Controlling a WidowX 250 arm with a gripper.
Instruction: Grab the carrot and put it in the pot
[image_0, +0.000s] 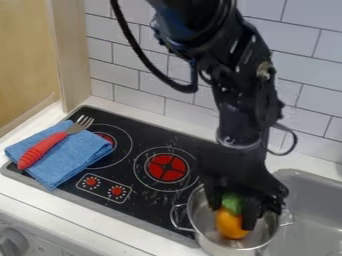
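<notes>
The black gripper (232, 212) had the carrot (230, 226) pinched by its green top in its jaws, inside the shiny pot (202, 220).

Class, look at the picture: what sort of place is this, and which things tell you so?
A kitchen counter, probably a toy or mock-up one. The black stove with red burners, the metal sink beside it and the pot at the stove's edge show it.

Tiled wall (304, 37) (plain white), wooden panel (25, 55)
</notes>
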